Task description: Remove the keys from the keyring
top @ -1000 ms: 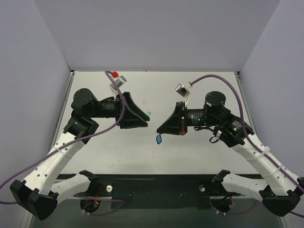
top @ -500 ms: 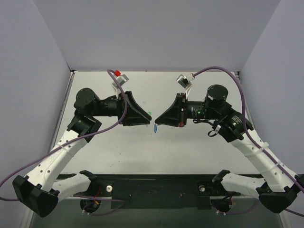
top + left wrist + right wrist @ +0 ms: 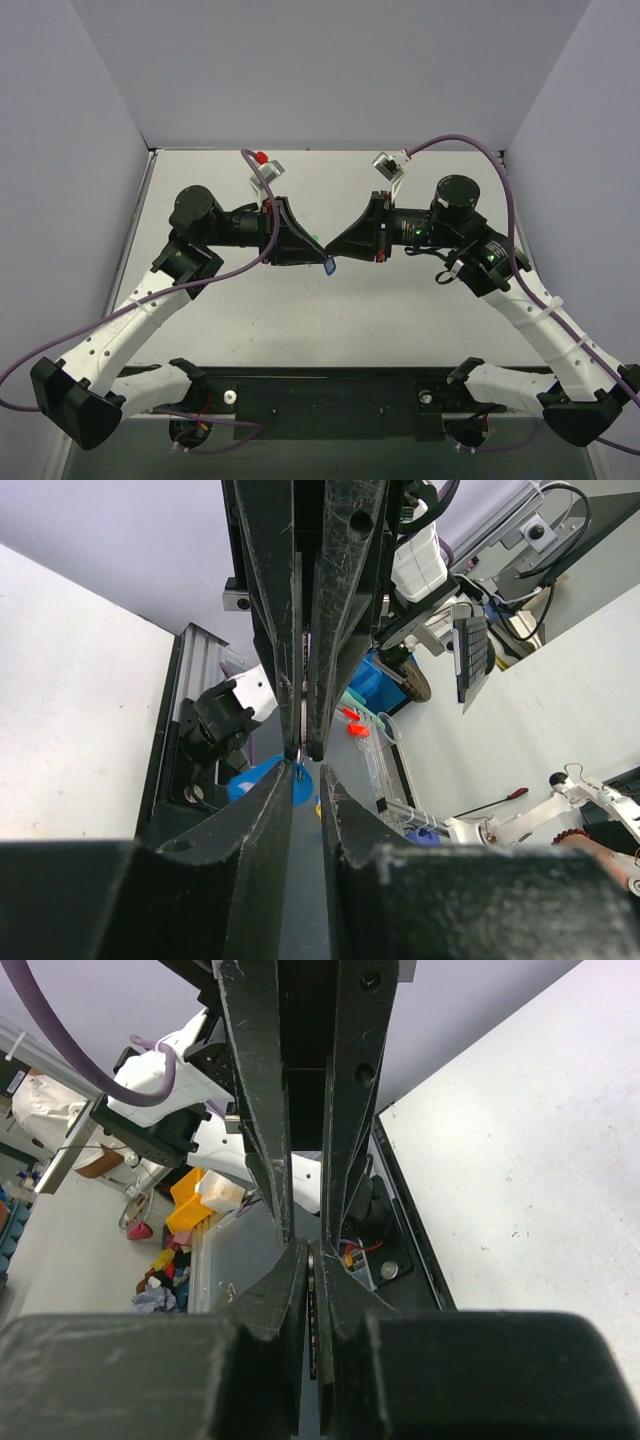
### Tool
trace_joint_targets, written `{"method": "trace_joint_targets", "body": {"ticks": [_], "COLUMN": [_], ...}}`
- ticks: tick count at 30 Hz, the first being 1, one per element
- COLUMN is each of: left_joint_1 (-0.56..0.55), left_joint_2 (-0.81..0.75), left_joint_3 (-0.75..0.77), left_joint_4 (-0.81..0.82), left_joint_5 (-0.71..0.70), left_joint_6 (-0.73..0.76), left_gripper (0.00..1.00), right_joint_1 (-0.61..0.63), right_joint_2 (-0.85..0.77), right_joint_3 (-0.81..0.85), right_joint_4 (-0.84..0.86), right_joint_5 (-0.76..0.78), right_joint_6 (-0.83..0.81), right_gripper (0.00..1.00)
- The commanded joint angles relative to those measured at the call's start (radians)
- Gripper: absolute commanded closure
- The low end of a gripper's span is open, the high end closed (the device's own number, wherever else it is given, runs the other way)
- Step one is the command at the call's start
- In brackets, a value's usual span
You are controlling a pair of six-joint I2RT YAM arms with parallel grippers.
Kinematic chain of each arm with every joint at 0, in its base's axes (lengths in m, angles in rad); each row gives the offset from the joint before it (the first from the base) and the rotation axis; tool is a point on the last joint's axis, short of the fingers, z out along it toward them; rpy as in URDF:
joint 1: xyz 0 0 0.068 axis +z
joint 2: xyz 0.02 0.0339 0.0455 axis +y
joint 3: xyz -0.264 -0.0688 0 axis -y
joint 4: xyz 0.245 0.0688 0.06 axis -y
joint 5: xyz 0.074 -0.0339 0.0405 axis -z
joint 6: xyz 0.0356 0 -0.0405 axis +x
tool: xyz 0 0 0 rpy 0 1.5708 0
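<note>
Right pincer point(image 3: 336, 257) is clamped almost flat on the blue keyring point(image 3: 330, 266) — the tag hangs at 6 o'clock off its tips, above mid-surface point(image 3: 400, 310). Left pincer point(image 3: 320, 259) meets it tip to tip, open a slit — contact with the tag unclear.

arms: left arm point(image 3: 130, 320) and right arm point(image 3: 545, 325) are twins, white lower links with little dark dots, black from the elbow up
joints: chunky round black motor housings point(image 3: 193, 208)
cables: one purple cable point(image 3: 455, 142) per arm
end effectors: left end effector point(image 3: 305, 775) and right end effector point(image 3: 312, 1250), black wedge fingers, pretty scuffed, with screw holes
wrist cameras: small pale boxes point(image 3: 385, 163), the left one has a red bit
</note>
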Motion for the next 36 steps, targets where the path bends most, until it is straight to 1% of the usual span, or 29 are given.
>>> {"method": "trace_joint_targets", "body": {"ticks": [1,6,8,9,10,14,19,23,27,36], "left_joint_1": [-0.017,-0.039,-0.043,-0.046,-0.049,-0.055,-0.062,-0.068,-0.078,-0.095], "left_joint_2": [0.007,0.025,0.033,0.034,0.037,0.033,0.012,0.002,-0.005,-0.015], "left_joint_3": [0.011,0.029,0.032,0.034,0.035,0.031,0.006,-0.022,-0.031,-0.043], "left_joint_4": [0.047,0.045,0.047,0.047,0.047,0.051,0.07,0.145,0.165,0.2], "left_joint_5": [-0.015,-0.03,-0.039,-0.046,-0.049,-0.09,-0.182,-0.24,-0.305,-0.391], "left_joint_6": [0.024,0.028,0.03,0.03,0.03,0.03,0.021,-0.017,-0.028,-0.05], "left_gripper": [0.75,0.81,0.89,0.98,1.0,1.0,1.0,1.0,1.0,1.0], "right_joint_1": [-0.006,-0.007,-0.006,-0.007,-0.006,-0.007,-0.007,-0.007,-0.007,-0.007], "right_joint_2": [-0.004,-0.004,-0.009,-0.012,-0.012,-0.021,-0.037,-0.056,-0.07,-0.081], "right_joint_3": [0.035,0.019,0.013,0.01,0.004,-0.01,-0.039,-0.093,-0.128,-0.16], "right_joint_4": [0.092,0.117,0.124,0.13,0.132,0.14,0.179,0.222,0.262,0.302], "right_joint_5": [-0.008,-0.013,-0.011,-0.013,-0.008,0.007,0.042,0.096,0.131,0.18], "right_joint_6": [0.016,0.036,0.042,0.045,0.048,0.053,0.079,0.108,0.132,0.157], "right_gripper": [1.0,1.0,1.0,1.0,1.0,1.0,1.0,1.0,1.0,1.0]}}
